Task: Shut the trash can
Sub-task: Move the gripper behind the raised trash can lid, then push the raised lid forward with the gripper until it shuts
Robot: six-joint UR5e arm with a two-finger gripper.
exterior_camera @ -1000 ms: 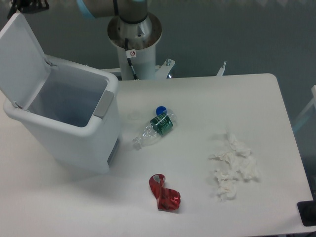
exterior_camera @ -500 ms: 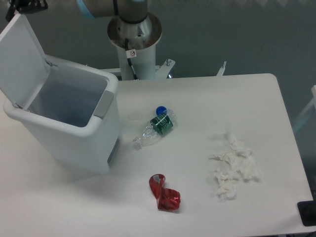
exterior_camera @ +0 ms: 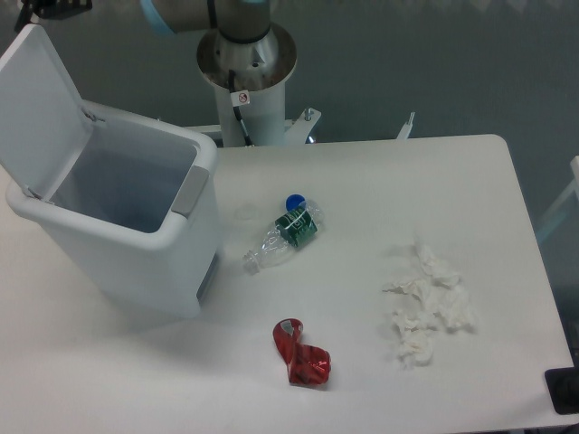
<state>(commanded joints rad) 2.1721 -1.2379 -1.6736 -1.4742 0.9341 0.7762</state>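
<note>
Trash can (exterior_camera: 127,226) stands at the left edge of the counter (exterior_camera: 362,163), its flat lid (exterior_camera: 41,104) raised and leaning back, the grey tab (exterior_camera: 190,190) on its right rim. Dark end effector (exterior_camera: 54,7) shows just above the lid's top edge, mostly cut off; whether it is released or clenched cannot be told. Near the counter's middle lie a crushed bottle (exterior_camera: 288,233), a red wrapper (exterior_camera: 301,354) and crumpled tissues (exterior_camera: 425,307).

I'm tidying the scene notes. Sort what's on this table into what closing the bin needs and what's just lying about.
Needed:
large white plastic trash can
its raised flat white lid

Lying about:
crushed clear plastic bottle with green label
blue cap
crumpled red wrapper
crumpled white tissues
</note>
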